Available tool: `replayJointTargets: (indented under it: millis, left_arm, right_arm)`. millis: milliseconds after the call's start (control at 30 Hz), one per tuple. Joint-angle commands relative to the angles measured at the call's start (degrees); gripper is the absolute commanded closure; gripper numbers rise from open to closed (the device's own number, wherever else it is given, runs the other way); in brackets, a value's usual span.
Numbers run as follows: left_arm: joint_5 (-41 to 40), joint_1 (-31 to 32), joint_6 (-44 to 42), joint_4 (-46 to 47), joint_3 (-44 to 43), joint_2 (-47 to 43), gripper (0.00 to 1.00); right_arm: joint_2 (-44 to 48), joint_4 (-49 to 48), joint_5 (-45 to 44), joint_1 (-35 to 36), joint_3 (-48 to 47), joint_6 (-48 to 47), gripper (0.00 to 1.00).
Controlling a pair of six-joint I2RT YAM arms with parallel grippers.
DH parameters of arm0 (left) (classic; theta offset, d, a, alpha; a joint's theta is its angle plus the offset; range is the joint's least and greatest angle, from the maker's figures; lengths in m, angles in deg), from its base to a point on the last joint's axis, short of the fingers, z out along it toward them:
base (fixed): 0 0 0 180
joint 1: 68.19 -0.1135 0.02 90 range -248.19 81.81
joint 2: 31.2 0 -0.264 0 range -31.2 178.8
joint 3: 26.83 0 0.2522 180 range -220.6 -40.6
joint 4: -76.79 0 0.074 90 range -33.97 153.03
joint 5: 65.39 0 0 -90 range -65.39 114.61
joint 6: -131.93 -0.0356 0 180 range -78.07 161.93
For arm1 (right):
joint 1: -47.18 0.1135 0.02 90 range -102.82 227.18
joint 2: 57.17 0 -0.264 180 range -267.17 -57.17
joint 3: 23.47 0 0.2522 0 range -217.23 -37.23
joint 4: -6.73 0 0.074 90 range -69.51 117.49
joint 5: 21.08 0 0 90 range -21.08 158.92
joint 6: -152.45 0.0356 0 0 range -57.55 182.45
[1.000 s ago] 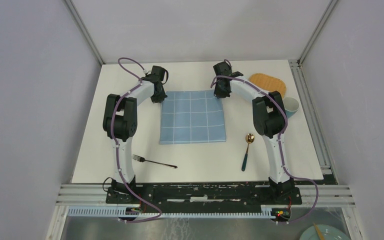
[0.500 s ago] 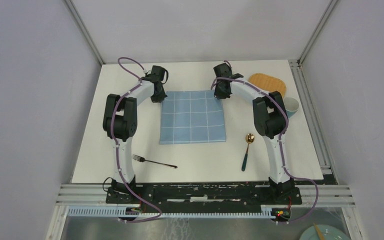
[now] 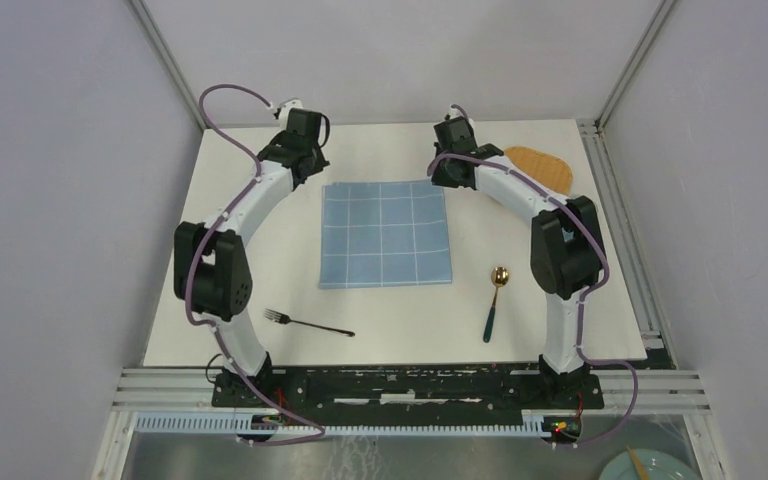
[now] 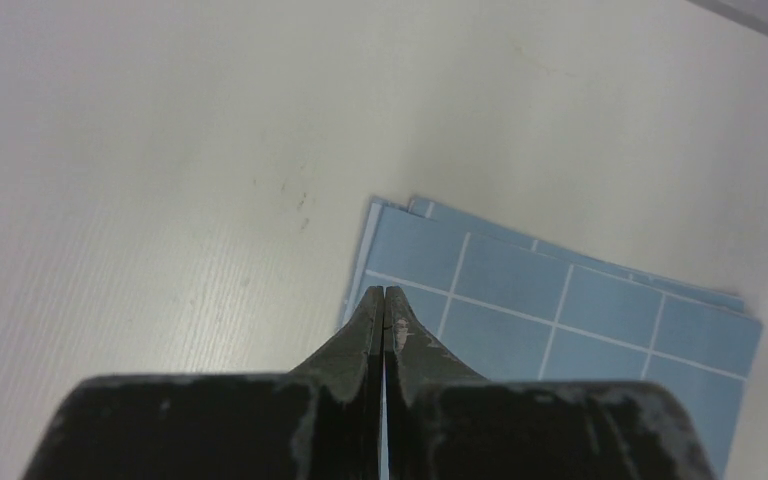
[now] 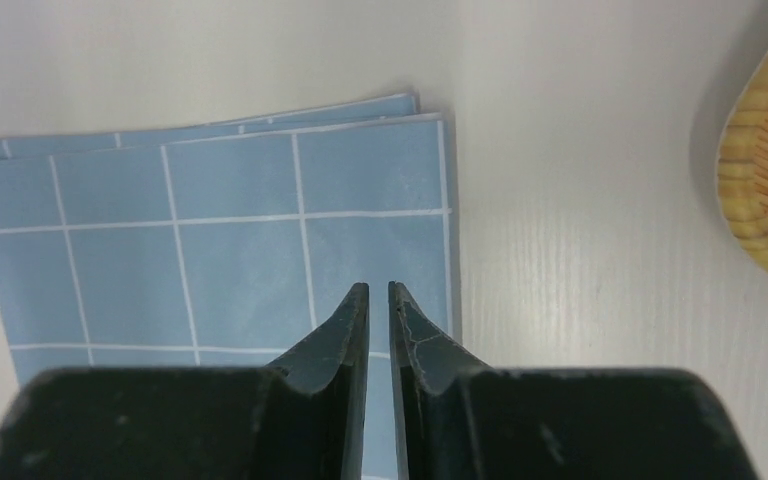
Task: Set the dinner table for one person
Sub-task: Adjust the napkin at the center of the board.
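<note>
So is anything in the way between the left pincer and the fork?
Nothing visible. The left pincer hangs by the blue cloth's far left corner; the fork lies toward the near edge. Only bare dinner table shows between them, with the cloth just beside that path.

So the worktop (image 3: 390, 310) is basically one big flat white rectangle: plain, matte, no pattern, no shine. From the overhead camera it sits level and takes up the whole middle of the shot. Its near edge butts up against the metal rails (image 3: 410, 385), its far edge runs up to the back wall (image 3: 390, 60), and the grey side walls (image 3: 60, 200) close it in on both sides. In the left wrist view the surface shows a fine, grain-like streaking and a few tiny dark specks that look like light scuffs. The right wrist view shows the same pale streaky finish, with soft shadows lying on it.
</note>
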Motion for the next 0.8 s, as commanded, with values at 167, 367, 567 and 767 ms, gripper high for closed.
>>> replayJointTargets:
  millis: [167, 367, 567, 767]
  left_arm:
    - [6.44, 4.48, 7.24, 0.96, 14.12, -9.76, 0.98]
    - [9.15, 7.24, 9.38, 1.50, 19.49, -10.12, 0.98]
    - [10.02, 8.36, 10.71, 2.47, 21.68, -8.37, 0.98]
    - [10.14, 8.56, 12.55, 2.30, 21.69, -5.10, 0.98]
  right_arm:
    - [5.97, -1.12, 2.80, 4.13, 6.58, -2.24, 0.87]
    - [6.38, -2.12, 3.44, 6.28, 11.15, -1.13, 1.00]
    - [5.53, -2.70, 3.80, 7.64, 13.08, -0.35, 1.00]
    - [3.73, -2.64, 4.21, 8.74, 12.84, -0.07, 1.00]
